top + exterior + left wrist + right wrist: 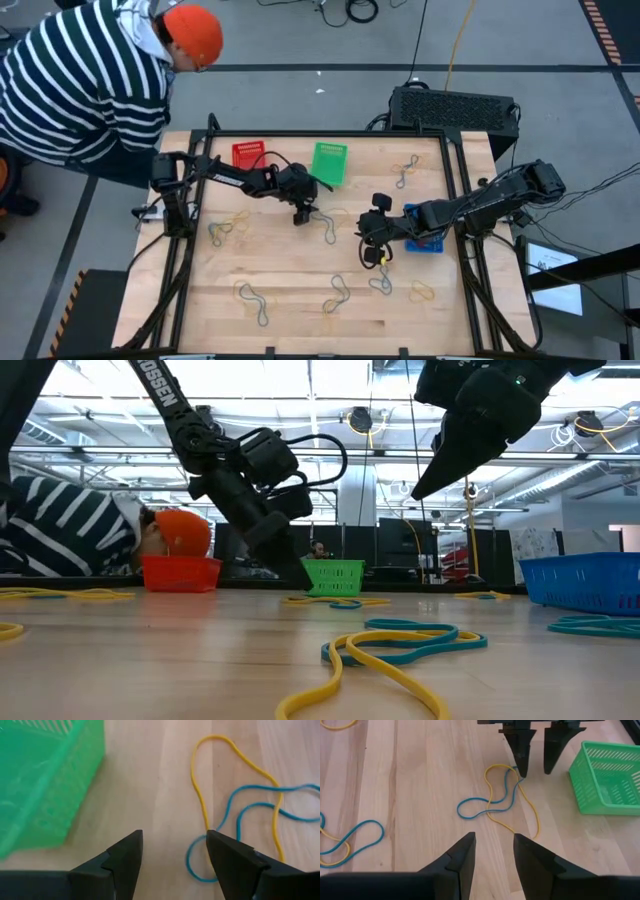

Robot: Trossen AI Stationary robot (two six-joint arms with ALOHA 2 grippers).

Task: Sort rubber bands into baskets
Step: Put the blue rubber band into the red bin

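We take the green plastic lattice basket point(329, 162) as our landmark; it stands on the pale wooden table point(300, 300) at the far edge. To its left, a little apart, is the red lattice basket point(247, 154), and well to its right and nearer the front sits the blue lattice basket point(425, 232), partly under the right arm.

The left gripper point(302, 213) hangs just in front of the green basket, pointing down at the tabletop. Its two dark fingers point(125, 855) stand apart with nothing between them, and one tip is down at a tangled pair of thin rubber bands, one yellow and one blue point(235, 815), lying on the wood just beside the green basket.

The right gripper point(372, 250) hovers farther forward and to the right of the green basket, next to the blue basket. Its fingers point(460, 857) are parted with a narrow gap and hold nothing.

More yellow and blue rubber bands point(335, 295) lie scattered over the table in front of the green basket and to either side of it.

A person in a striped top and orange cap point(192, 32) leans in beyond the table's far left corner.
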